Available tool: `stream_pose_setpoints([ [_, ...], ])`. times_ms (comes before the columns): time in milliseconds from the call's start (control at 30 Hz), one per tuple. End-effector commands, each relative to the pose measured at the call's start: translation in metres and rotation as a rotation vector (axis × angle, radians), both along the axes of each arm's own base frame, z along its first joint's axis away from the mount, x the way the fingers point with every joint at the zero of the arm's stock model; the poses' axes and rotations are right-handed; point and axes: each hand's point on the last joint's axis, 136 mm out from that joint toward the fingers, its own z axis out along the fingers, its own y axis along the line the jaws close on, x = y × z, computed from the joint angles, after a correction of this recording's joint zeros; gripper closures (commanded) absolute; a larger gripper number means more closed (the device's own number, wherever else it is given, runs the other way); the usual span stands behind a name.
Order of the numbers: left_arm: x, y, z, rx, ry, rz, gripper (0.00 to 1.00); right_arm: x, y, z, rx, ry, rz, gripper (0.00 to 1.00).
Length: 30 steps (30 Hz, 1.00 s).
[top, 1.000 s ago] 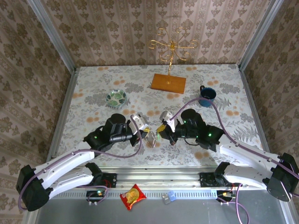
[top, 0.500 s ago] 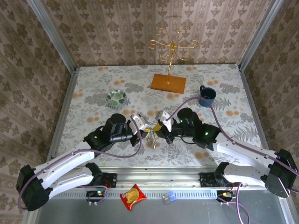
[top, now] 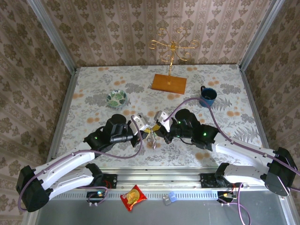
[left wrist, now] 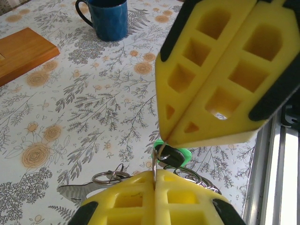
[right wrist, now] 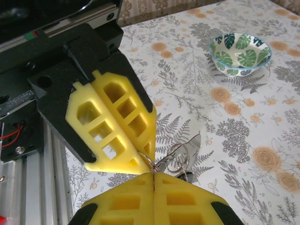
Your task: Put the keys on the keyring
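My two grippers meet tip to tip above the table's near middle. The left gripper is shut on a thin metal ring of the keyring. The right gripper is shut on the keys, where the green-headed key hangs just under its tips. More metal rings and a flat silver piece dangle below. The keyring's strap is hidden behind the fingers.
A patterned bowl sits at the left rear, a blue mug at the right rear. The gold wire stand on its wooden base is at the back. A red snack packet lies below the table's rail.
The right gripper has moved left with the key until its tips touch the left gripper's. The left arm has stayed still with the ring.
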Motion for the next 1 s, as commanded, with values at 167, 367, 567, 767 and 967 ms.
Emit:
stream_pose_setpoints([
  [167, -0.001, -0.009, 0.0255, -0.069, -0.026, -0.022, 1.0, 0.0029, 0.0067, 0.0229, 0.039, -0.078, 0.009, 1.0],
  [367, -0.001, -0.0095, 0.0244, -0.067, -0.022, -0.024, 1.0, 0.0005, 0.0086, 0.0223, 0.027, -0.095, 0.02, 1.0],
  [567, -0.0023, -0.0106, 0.0253, -0.072, -0.019, -0.03, 1.0, 0.0055, 0.0074, 0.021, 0.009, -0.115, -0.007, 1.0],
  [767, -0.0037, -0.0117, 0.0253, -0.075, -0.01, -0.037, 1.0, 0.0076, 0.0085, 0.0189, -0.004, -0.128, -0.014, 1.0],
  [967, -0.0042, -0.0118, 0.0248, -0.075, -0.006, -0.039, 1.0, 0.0081, 0.0105, 0.0169, -0.016, -0.135, -0.007, 1.0],
])
